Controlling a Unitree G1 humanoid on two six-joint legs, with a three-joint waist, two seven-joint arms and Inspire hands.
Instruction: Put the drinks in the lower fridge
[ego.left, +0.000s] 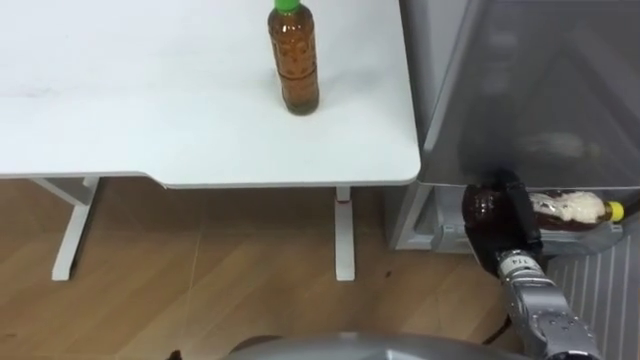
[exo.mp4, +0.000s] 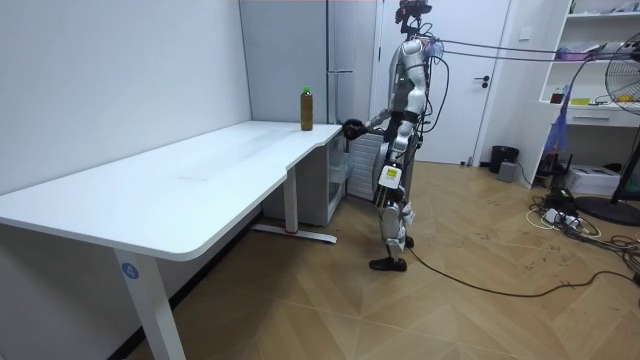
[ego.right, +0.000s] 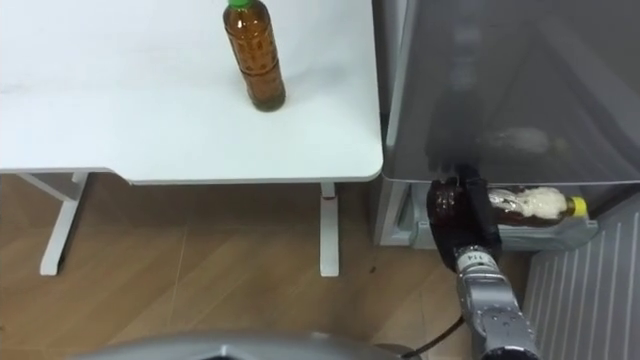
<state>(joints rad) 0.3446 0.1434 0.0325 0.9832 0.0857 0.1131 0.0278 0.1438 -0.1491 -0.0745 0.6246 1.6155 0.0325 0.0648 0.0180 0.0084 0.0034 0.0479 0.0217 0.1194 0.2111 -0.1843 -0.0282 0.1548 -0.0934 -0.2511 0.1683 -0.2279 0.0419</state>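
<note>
- The white table (ego.left: 150, 100) fills the upper left. Its rounded right corner ends just beside the grey fridge (ego.left: 540, 90) at the upper right.
- Below the table's front edge, bare wood floor (ego.left: 200, 280) spreads across the lower left and centre, broken by the table's white legs (ego.left: 345, 235).
- A green-capped tea bottle (ego.left: 294, 60) stands upright at top centre, near the table's right edge.
- At lower right, the right hand (ego.left: 520, 215) is curled round a dark brown bottle (ego.left: 483, 210), at the mouth of the fridge's lower compartment (ego.left: 420, 220).
- That bottle (ego.left: 570, 210) lies on its side, its yellow cap just right of the hand.
- In the room view the robot stands upright between table end and fridge, with open floor toward the lower right.
</note>
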